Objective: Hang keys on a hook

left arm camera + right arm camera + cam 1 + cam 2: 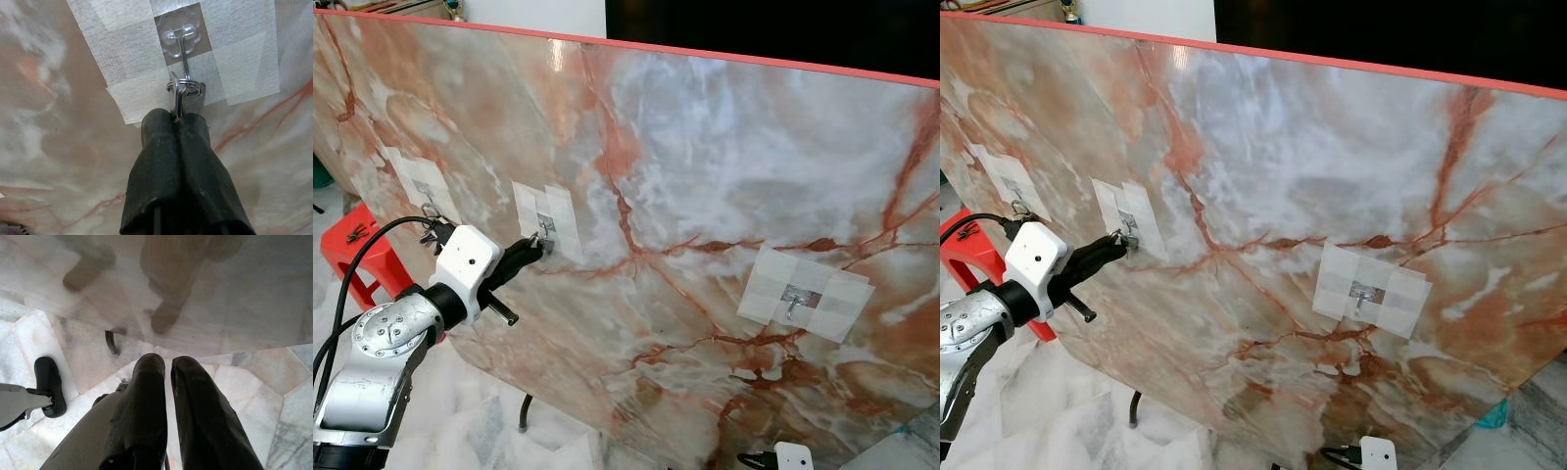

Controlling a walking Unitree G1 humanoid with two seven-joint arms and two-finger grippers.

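Left pincer (178,105), nearest the wrist lens, fingers pressed together on the keys (191,94), whose ring sits at the tip against the wire of the middle hook (183,46) taped to the tilted marble board (705,147). Open marble lies beyond the tip toward the red top edge, another taped hook (795,302) well off to its right, a third (429,208) close left above the red stool (357,245). Right pincer (168,377) hangs low over the tiled floor (254,382), fingers slightly parted, empty; no legible writing.

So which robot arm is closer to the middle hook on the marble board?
Left. The left end effector is right at the middle hook, holding the key ring against it. The right end effector hangs low over the floor.
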